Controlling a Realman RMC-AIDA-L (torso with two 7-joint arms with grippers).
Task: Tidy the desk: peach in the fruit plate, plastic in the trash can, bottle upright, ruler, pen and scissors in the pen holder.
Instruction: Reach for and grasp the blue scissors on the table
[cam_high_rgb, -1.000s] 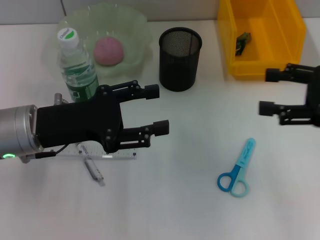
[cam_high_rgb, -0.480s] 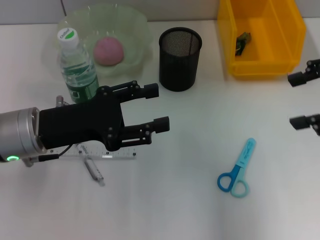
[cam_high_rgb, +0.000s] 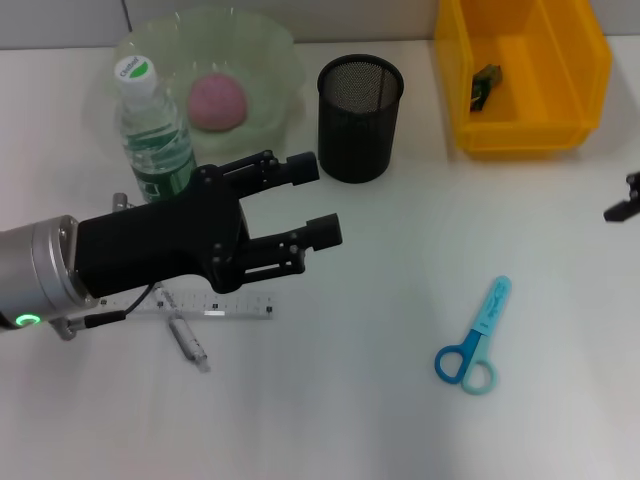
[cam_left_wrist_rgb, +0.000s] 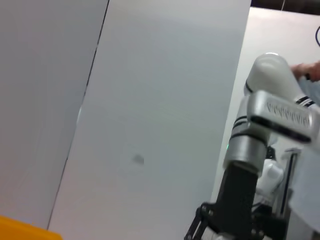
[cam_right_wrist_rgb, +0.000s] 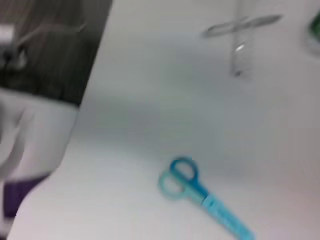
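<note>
Hovering open-jawed and empty over the desk's (cam_high_rgb: 380, 420) left half, the left gripper (cam_high_rgb: 315, 200) sits above the ruler (cam_high_rgb: 215, 307) and pen (cam_high_rgb: 187, 340). The scissors (cam_high_rgb: 474, 342) lie right of centre. The right gripper (cam_high_rgb: 626, 200) barely shows at the right edge; its jaws are open.

A white desk (cam_high_rgb: 380, 420) (matte, evenly lit) meets a grey wall (cam_high_rgb: 60, 20).

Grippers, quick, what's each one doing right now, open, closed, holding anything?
Left gripper: open, holding nothing, above the desk near the bottle.
Right gripper: barely in view at the desk's right edge.
</note>
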